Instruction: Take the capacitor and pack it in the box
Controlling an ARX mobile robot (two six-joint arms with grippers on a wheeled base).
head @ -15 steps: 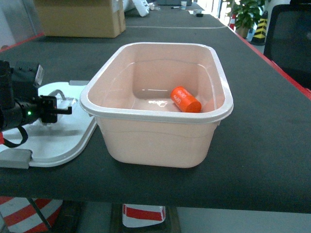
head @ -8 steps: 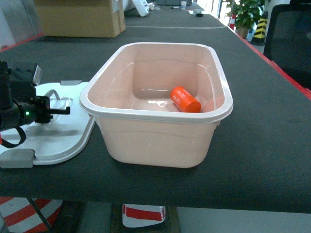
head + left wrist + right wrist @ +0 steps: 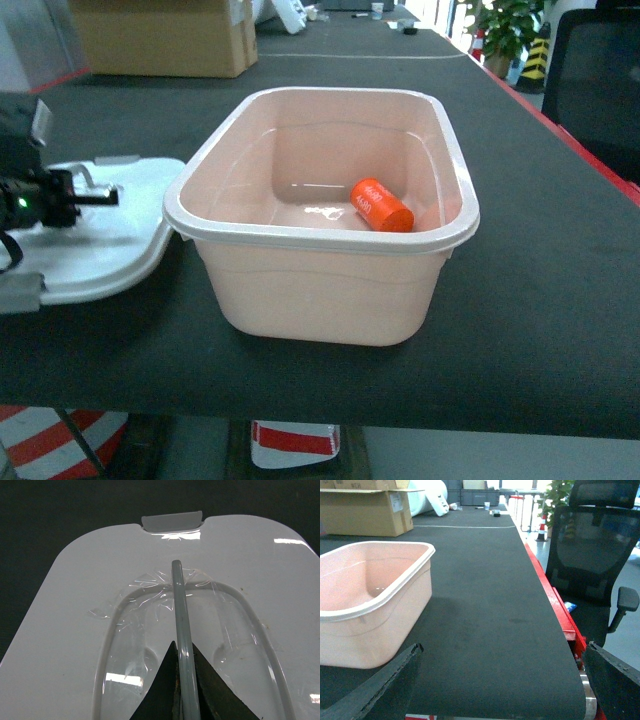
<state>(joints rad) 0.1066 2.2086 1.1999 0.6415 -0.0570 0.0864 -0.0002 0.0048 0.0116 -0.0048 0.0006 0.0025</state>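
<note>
Now | capacitor (image 3: pixel 381 205) was seen lying in the box (image 3: pixel 300 290) on the bench (image 3: pixel 540 260) | left hand (image 3: pixel 182 690) was pinched on the lid (image 3: pixel 110 245) handle (image 3: pixel 180 615) | right hand (image 3: pixel 500 690) was spread, empty | risk judged: thin handle slipping, lid dropping | grip was shown only by left wrist view.

One pink box (image 3: pixel 320 215) stands on one dark table (image 3: pixel 540 260). One orange capacitor (image 3: pixel 382 205) lies inside it. One white lid (image 3: pixel 95 240) is held up beside the box, with one grey handle (image 3: pixel 182 630). One cardboard carton (image 3: pixel 165 35), one office chair (image 3: pixel 592 565) and one potted plant (image 3: pixel 510 25) stand behind.
</note>
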